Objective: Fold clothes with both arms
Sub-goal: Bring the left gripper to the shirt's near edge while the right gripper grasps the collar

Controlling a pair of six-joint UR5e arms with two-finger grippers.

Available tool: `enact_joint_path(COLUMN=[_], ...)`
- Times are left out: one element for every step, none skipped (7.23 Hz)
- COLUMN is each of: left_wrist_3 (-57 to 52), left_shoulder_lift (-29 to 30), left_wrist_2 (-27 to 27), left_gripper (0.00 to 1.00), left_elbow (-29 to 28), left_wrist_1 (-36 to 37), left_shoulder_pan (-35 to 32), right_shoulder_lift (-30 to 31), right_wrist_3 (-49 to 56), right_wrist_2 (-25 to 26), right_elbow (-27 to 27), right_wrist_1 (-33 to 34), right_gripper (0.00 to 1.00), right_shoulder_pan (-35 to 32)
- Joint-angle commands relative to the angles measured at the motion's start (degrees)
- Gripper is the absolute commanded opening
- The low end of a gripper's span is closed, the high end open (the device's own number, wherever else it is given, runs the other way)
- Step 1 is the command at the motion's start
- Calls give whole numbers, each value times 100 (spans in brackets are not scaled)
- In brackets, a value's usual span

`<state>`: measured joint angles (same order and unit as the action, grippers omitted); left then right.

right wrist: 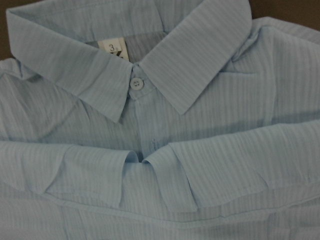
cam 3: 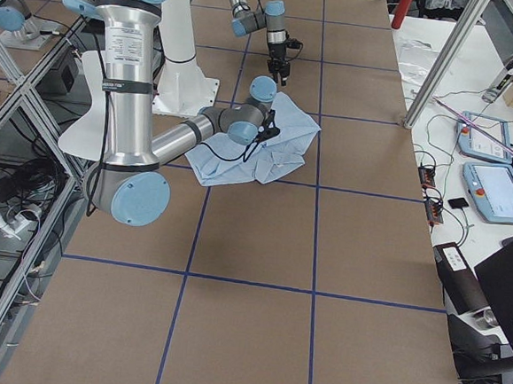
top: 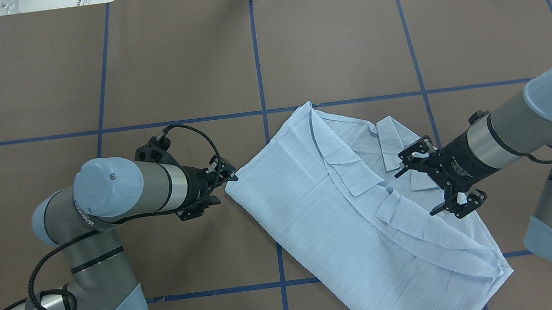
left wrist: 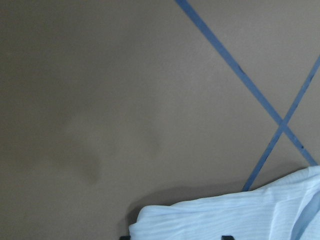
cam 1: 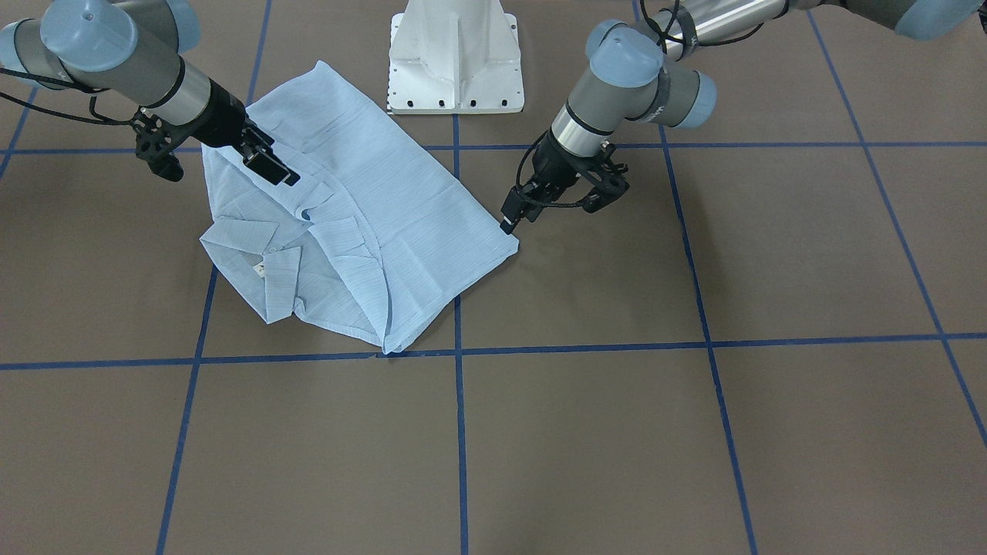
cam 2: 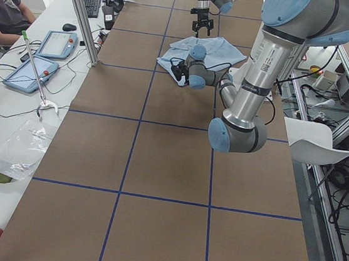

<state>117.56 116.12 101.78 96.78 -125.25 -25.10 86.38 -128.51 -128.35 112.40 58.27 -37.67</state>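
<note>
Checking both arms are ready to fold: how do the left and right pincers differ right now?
The left pincer sits at a hem corner of the shirt, at the cloth's edge; the right pincer is above the collar end. The right pincer's jaws are spread wide; the left pincer's are part open. Both are black and two-fingered.
</note>
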Motion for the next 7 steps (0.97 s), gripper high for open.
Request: enact_joint_path(left_wrist_3=[30, 30, 21, 21, 12, 12, 12], left_shoulder_lift=[77, 147, 173, 209, 261, 314, 332], left_wrist_2=[-79, -79, -79, -79, -79, -79, -79], left_gripper=[64, 60, 59, 57, 55, 53, 49], left_elbow=[-176, -194, -238, -264, -360, -431, -466], left_wrist_1=[0, 9, 1, 0, -8, -26, -26], left_shoulder_pan=[120, 137, 137, 137, 137, 137, 137], right_shoulder_lift=[-16, -25, -25, -25, -25, -25, -34], right_wrist_3=[2, 2, 2, 2, 2, 2, 2], right_wrist_2=[231, 345, 476, 678, 836, 838, 838], right_elbow=[-104, -113, -114, -114, -105, -105, -96], right_wrist_1=[0, 0, 0, 9, 9, 9, 0], right_gripper=[100, 100, 100, 100, 100, 100, 100], right_shoulder_pan=[-92, -100, -135, -170, -162, -162, -162])
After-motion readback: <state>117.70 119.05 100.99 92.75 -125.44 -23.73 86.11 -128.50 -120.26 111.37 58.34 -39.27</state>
